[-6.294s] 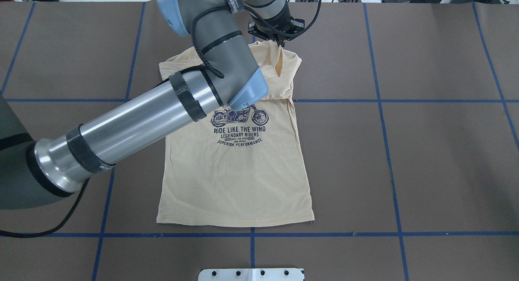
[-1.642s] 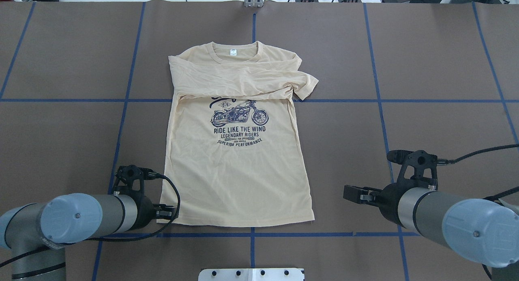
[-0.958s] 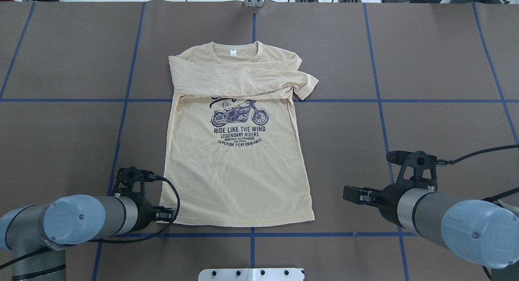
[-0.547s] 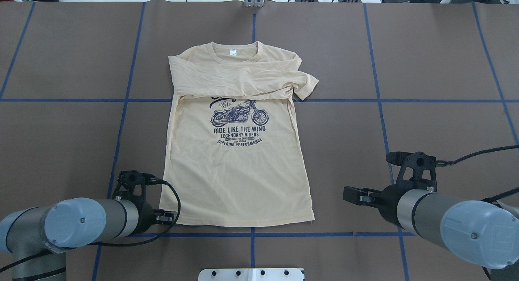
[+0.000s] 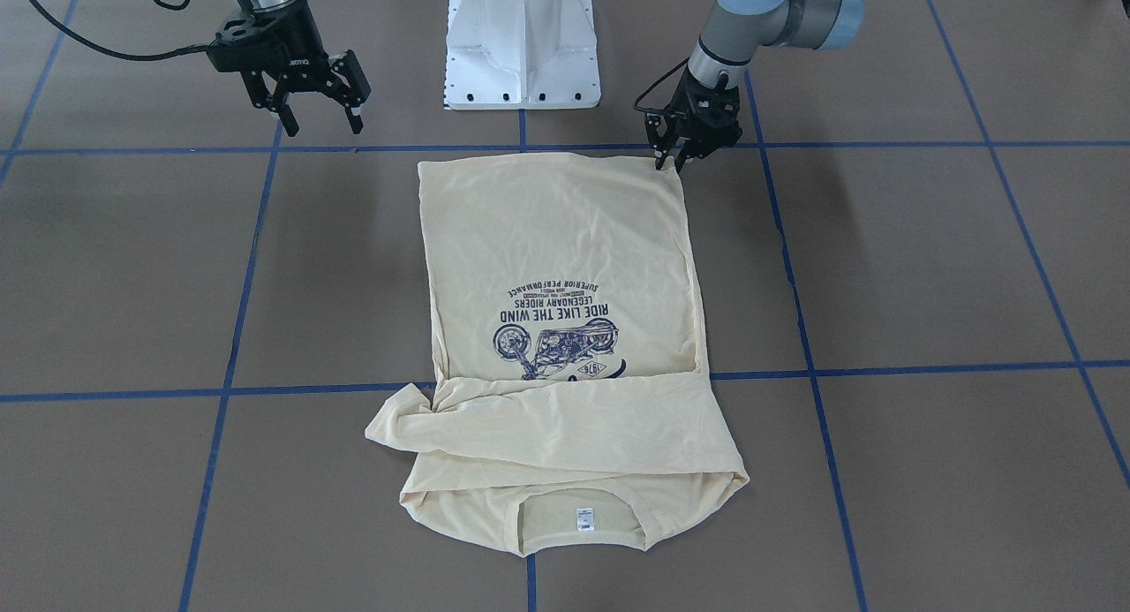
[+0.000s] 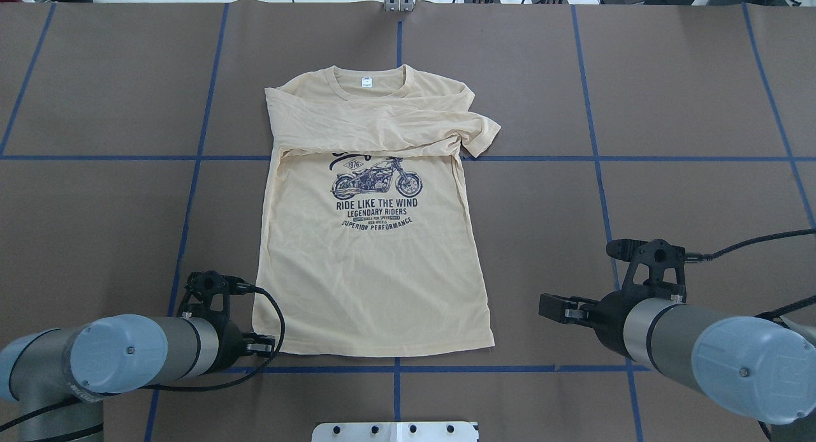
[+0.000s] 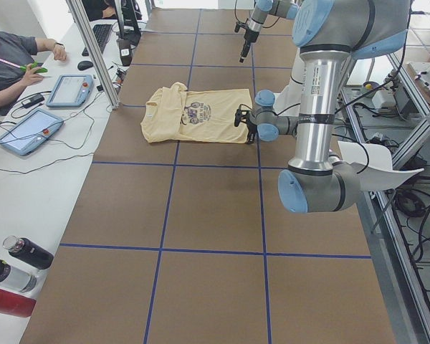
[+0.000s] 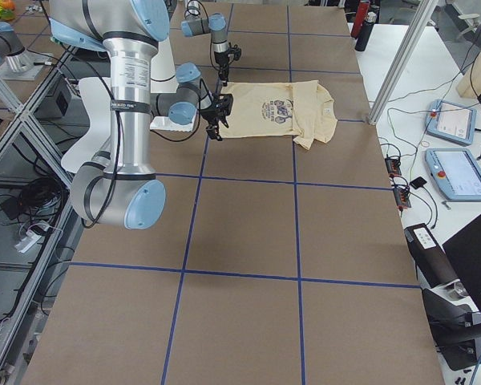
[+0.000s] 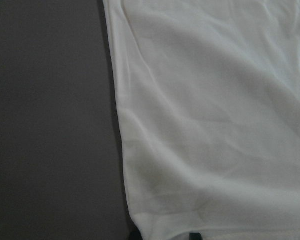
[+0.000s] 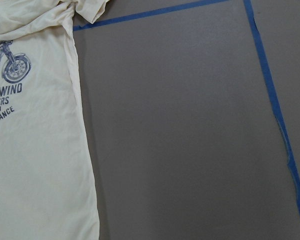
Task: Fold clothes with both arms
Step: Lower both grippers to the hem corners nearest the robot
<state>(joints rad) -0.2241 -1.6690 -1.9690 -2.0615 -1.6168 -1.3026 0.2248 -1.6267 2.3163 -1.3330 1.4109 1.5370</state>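
T-shirt [image 6: 373, 282] flat on table [image 6: 701, 110], print up, sleeves [image 6: 382, 132] folded across chest. Step in hand, I judge: taking hem for bottom-up fold. Left gripper [image 5: 671, 163] low at its hem corner, jaws narrowly apart, cloth edge between tips, seemingly not pinched. Right gripper [image 5: 322, 128] jaws wide apart, hovering well off other hem corner. Next move calls for: right reaches that corner, the 2 clamp, lift together toward collar.
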